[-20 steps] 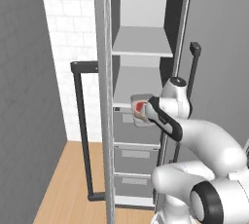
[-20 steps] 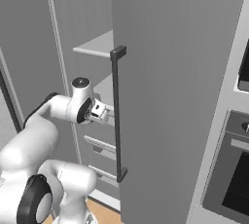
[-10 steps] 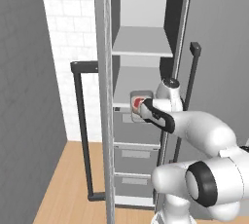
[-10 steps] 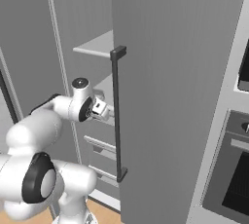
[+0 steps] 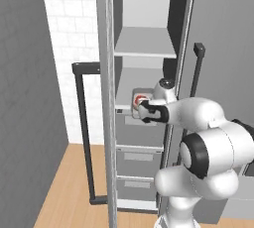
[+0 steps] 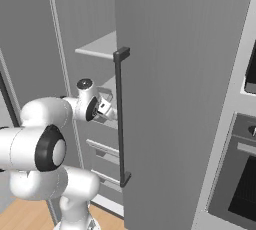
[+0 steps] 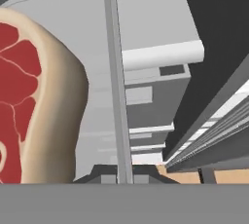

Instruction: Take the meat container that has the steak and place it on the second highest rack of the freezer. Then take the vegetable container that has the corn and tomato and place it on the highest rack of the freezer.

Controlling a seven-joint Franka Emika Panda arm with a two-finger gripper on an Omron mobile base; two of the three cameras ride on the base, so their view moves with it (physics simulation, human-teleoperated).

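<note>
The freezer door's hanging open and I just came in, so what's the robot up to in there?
The robot's arm is reaching into the open freezer with the meat container, which carries the steak. Its tool is shut on the container's rim, seen up close in the hand view. The container sits at the front edge of the second highest rack, just above the drawers. The highest rack carries nothing visible yet.
</note>
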